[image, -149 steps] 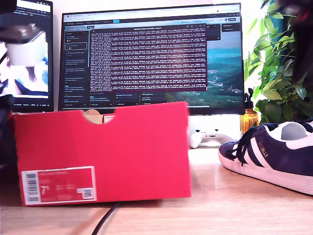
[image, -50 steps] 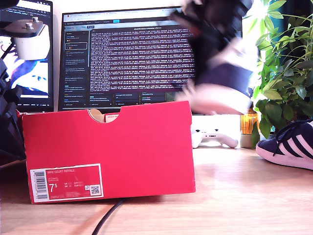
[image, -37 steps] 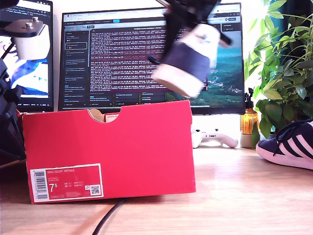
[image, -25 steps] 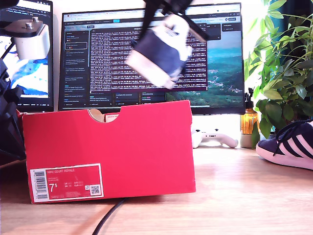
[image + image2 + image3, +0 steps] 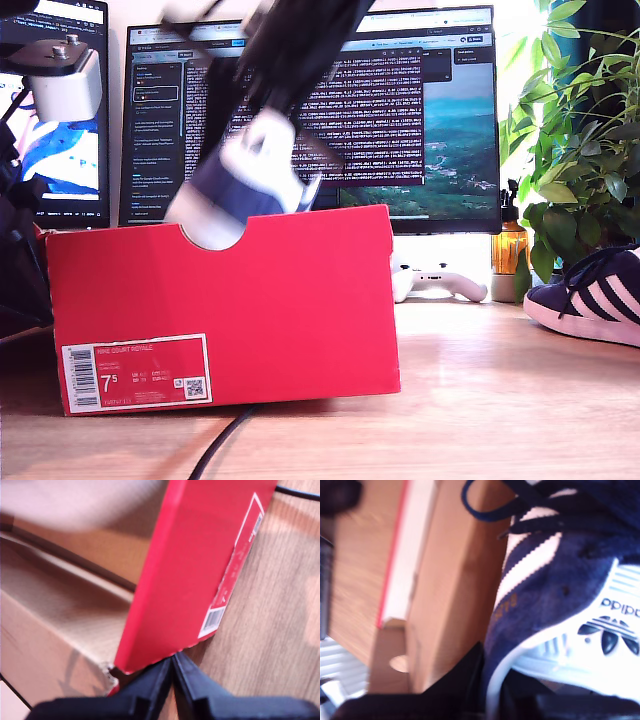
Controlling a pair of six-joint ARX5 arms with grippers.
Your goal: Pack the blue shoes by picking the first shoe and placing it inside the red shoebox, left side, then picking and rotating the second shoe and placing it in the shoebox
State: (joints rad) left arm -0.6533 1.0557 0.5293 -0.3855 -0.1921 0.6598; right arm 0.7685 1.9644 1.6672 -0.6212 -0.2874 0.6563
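Observation:
The red shoebox [image 5: 250,300] stands on the wooden table toward the exterior view's left, notch and barcode label facing the camera. A blurred navy blue shoe [image 5: 235,185] with a white sole hangs tilted just above the box's rim and notch. My second gripper [image 5: 487,692] is shut on its heel collar; the white stripes and tongue label [image 5: 615,630] show close up over the box's cardboard inside [image 5: 445,580]. The other blue shoe [image 5: 590,300] lies at the exterior view's right edge. My first gripper [image 5: 172,662] is shut on nothing beside the box's label corner [image 5: 212,620].
A large monitor [image 5: 400,110] and a smaller screen [image 5: 70,190] stand behind the box. A white game controller [image 5: 440,282], an amber bottle [image 5: 508,250] and a leafy plant [image 5: 575,130] sit at the exterior view's right. A black cable [image 5: 215,450] runs out from under the box.
The second arm has carried the shoe from the exterior view's right, across the monitor, leftward and down to the box's rim. The box and the other shoe have stayed put over the last second.

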